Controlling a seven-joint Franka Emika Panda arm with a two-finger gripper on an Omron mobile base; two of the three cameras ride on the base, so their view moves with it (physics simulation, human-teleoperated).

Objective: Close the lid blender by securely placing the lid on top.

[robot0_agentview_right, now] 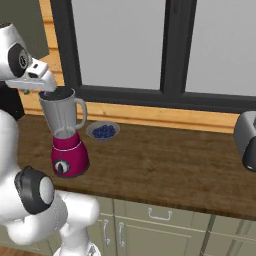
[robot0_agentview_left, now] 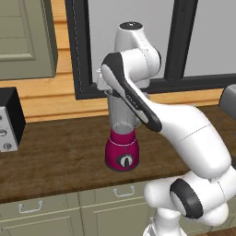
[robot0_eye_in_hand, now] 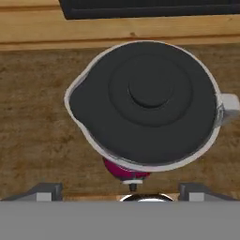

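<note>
While the pincer [robot0_eye_in_hand: 120, 190] hangs spread and empty, the lid [robot0_eye_in_hand: 145, 101] lies flat atop the upright blender [robot0_agentview_right: 66, 132].

lid [robot0_eye_in_hand: 147, 101] — black | blender [robot0_agentview_right: 66, 137] — magenta base, clear grey jar | counter [robot0_agentview_right: 165, 160] — brown woodgrain

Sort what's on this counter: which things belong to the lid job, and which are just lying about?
Job:
- flat round black lid, on the jar's mouth
- magenta-based blender with clear grey jar
- gripper, above the lid

Lying about:
- bowl of blueberries
- black-and-silver box appliance
- grey appliance at right
</note>
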